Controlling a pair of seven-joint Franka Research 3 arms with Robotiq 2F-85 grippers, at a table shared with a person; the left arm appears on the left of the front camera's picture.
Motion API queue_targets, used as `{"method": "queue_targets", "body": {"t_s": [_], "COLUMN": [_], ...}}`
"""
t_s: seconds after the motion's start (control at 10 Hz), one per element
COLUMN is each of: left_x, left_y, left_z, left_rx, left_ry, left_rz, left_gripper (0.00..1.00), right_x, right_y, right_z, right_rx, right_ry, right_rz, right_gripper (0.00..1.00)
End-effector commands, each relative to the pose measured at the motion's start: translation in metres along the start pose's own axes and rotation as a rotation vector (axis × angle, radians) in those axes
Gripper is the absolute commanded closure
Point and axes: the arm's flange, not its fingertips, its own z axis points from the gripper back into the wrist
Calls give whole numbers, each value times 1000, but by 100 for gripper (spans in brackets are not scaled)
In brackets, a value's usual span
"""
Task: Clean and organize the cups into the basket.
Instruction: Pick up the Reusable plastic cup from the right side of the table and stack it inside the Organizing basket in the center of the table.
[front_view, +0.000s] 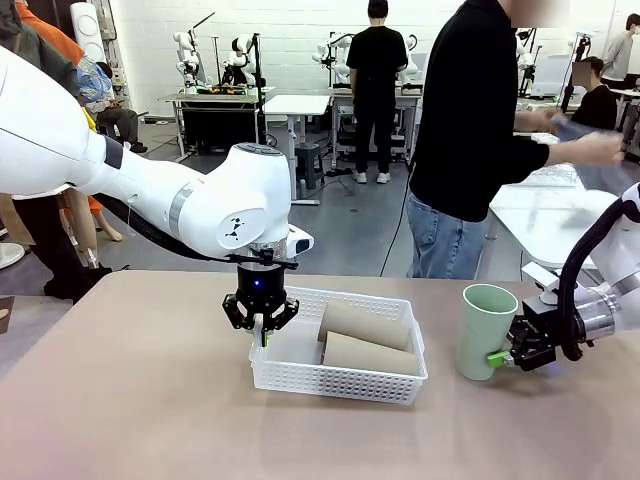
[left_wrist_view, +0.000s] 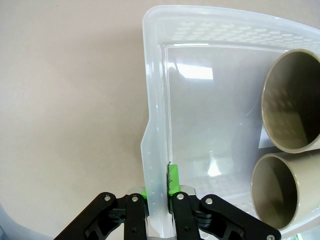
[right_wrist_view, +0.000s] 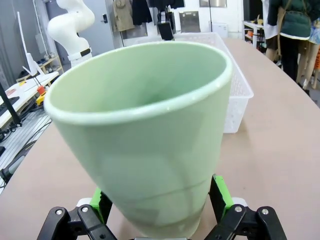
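The table (front_view: 120, 400) carries everything. The white mesh basket (front_view: 340, 385) sits near its middle and serves as the reference here.

Inside the basket, toward its right half, two brown cups (front_view: 365, 322) lie on their sides, side by side along its length. In the left wrist view their open mouths (left_wrist_view: 295, 100) face the empty left half. The green cup (front_view: 485, 330) stands upright on the table off the basket's right end, near it but apart.

The left fingers (front_view: 263, 336) are closed tight on the basket's left end wall. One green pad (left_wrist_view: 173, 180) sits inside the wall and the other outside it, so the basket is pinned.

The right fingers (front_view: 497, 358) are spread as wide as they go, one either side of the green cup's lower part. In the right wrist view one pad (right_wrist_view: 220, 192) seems to stand a sliver clear of the cup wall, so they do not appear to be squeezing it.

The likely remaining job is to lay the green cup into the basket's free left half.

- A grip this low on a tall plastic cup could let it tip as it lifts.
- The free space lies right beside the left fingers, so the two arms could meet over the basket.
- A nudge to the lying brown cups could roll them into that space.
- Any pull by the left fingers would drag the basket out from under the cup.
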Motion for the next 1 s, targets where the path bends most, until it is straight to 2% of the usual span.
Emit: {"method": "queue_targets", "body": {"t_s": [0.0,0.2,0.3,0.4,0.5,0.6,0.7,0.8,0.9], "left_x": [0,0,0,0,0,0,0,0,0], "left_y": [-1,-1,-1,-1,-1,-1,-1,-1,-1], "left_z": [2,2,2,2,2,2,2,2,2], "left_rx": [3,3,3,3,3,3,3,3,3], "left_ry": [-6,-6,-6,-6,-6,-6,-6,-6,-6], "left_rz": [4,4,4,4,4,4,4,4,4], "left_gripper": [100,100,100,100,100,100,100,100,100], "right_x": [-1,-3,-3,-3,-3,-3,-3,-3,10], "right_y": [-7,-6,-6,-5,-4,-5,-5,-4,-3], "right_z": [-7,-8,-7,-7,-7,-7,-7,-6,-3], "right_rx": [3,39,34,37,41,41,40,33,-68], "right_ry": [-56,-78,-80,-84,-82,-81,-80,-72,-26], "right_rz": [41,71,71,73,76,75,74,79,61], "right_gripper": [0,0,20,20,40,22,60,42,80]}}
